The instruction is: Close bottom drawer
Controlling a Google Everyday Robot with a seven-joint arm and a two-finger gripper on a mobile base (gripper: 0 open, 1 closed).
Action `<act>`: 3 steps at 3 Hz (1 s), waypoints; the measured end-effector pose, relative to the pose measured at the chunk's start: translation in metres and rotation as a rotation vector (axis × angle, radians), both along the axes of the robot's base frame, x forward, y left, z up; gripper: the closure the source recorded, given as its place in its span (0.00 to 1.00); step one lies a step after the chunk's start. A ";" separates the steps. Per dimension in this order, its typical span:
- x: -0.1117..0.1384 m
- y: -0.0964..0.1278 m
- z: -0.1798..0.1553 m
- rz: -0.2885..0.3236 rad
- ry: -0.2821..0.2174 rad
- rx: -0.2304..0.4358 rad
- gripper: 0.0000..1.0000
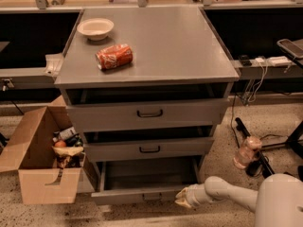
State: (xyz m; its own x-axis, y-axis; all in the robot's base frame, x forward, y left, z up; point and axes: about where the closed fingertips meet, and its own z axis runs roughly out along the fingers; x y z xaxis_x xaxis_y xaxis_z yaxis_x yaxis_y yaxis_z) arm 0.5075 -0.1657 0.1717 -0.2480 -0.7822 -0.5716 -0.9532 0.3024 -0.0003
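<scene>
The grey cabinet (151,51) has three drawers. The bottom drawer (142,193) is pulled out the farthest; its empty grey tray (149,173) shows and its small dark handle (151,197) sits on the low front. The middle drawer (149,150) and top drawer (149,113) stand slightly open. My gripper (182,198) is at the right end of the bottom drawer's front, at or very near its face, on a white arm (227,195) coming from the lower right.
An open cardboard box (40,160) full of items stands on the floor left of the cabinet. A white bowl (95,28) and a red can (114,56) lie on the cabinet top. A plastic bottle (246,152) and cables are on the floor at right.
</scene>
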 end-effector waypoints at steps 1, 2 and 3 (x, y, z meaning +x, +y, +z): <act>0.017 0.001 -0.008 -0.044 -0.014 -0.022 0.85; 0.026 -0.001 -0.009 -0.063 -0.035 -0.034 1.00; 0.043 -0.007 -0.006 -0.091 -0.075 -0.048 1.00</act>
